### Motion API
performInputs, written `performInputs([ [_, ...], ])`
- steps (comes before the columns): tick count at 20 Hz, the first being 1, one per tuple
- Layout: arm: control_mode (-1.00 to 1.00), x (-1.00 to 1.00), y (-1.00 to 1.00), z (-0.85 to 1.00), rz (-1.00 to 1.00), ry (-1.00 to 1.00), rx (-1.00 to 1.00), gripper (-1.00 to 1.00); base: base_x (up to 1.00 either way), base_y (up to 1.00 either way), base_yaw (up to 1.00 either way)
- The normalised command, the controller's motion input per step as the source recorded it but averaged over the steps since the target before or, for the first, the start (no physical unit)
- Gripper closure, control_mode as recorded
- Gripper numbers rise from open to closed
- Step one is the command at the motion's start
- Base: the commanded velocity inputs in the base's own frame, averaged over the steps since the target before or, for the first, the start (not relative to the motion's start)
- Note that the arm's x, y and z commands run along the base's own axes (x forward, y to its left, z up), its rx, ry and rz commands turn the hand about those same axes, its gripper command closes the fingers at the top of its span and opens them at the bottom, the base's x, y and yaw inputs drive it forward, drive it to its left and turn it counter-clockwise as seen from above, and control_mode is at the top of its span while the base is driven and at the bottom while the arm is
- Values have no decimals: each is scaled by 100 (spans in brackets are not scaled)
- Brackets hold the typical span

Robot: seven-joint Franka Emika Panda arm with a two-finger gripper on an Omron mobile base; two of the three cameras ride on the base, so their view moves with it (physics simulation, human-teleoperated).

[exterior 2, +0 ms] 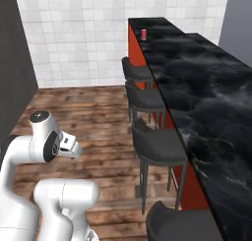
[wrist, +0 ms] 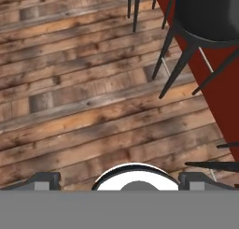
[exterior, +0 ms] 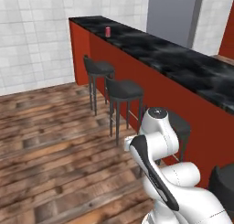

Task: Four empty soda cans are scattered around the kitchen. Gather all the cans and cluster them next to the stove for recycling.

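My gripper (wrist: 119,181) points down at the wood floor (wrist: 79,97), with its two dark finger tips (wrist: 44,180) spread as wide as they go and nothing between them.

In the left base view, from left to right: white tiled wall (exterior: 32,40), bare floor boards, then the row of black stools (exterior: 98,67) lined up against the red front of the bar. One red soda can (exterior: 108,31) stands upright on the black marbled worktop (exterior: 183,65), near its far end and close to the edge that faces the stools. My white arm (exterior: 157,145) is folded low in front of the nearer stools, well apart from the can.

The right base view looks along the worktop's length and shows the can (exterior 2: 143,34) at the far left corner of the worktop, with a tiled wall behind it. The hand view gives what the base views do not: a stool's seat (wrist: 205,15) from above, its thin black legs splayed over the boards beside the red panel.
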Motion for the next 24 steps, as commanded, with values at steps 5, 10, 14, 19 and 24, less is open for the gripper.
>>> performInputs([
  [5, 100, 0, 0, 0, 0, 0, 0, -100, 58, 42, -4],
  [10, 100, 0, 0, 0, 0, 0, 0, -100, 58, 44, -3],
  [14, 100, 0, 0, 0, 0, 0, 0, -100, 57, 44, -6],
  [19, 100, 0, 0, 0, 0, 0, 0, -100, 52, 46, -11],
  [24, 100, 0, 0, 0, 0, 0, 0, -100, 50, 47, -12],
])
